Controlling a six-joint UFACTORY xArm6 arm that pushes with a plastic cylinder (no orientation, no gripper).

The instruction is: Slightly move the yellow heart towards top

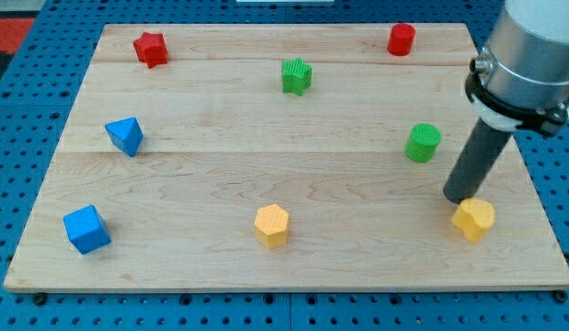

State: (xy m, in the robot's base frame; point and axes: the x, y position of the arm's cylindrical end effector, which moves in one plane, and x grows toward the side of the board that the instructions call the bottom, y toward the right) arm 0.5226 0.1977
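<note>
The yellow heart (pixel 473 219) lies near the wooden board's (pixel 220 267) right edge, toward the view's bottom. My tip (pixel 460 198) rests at the heart's upper left side, touching it or nearly so. The dark rod rises from there to the silver arm at the view's upper right.
A yellow hexagon (pixel 272 225) sits at bottom centre and a blue cube (pixel 86 229) at bottom left. A blue triangle (pixel 126 136) is at mid left and a green cylinder (pixel 422 142) above my tip. A red star (pixel 150 48), a green star (pixel 297 75) and a red cylinder (pixel 401 39) line the top.
</note>
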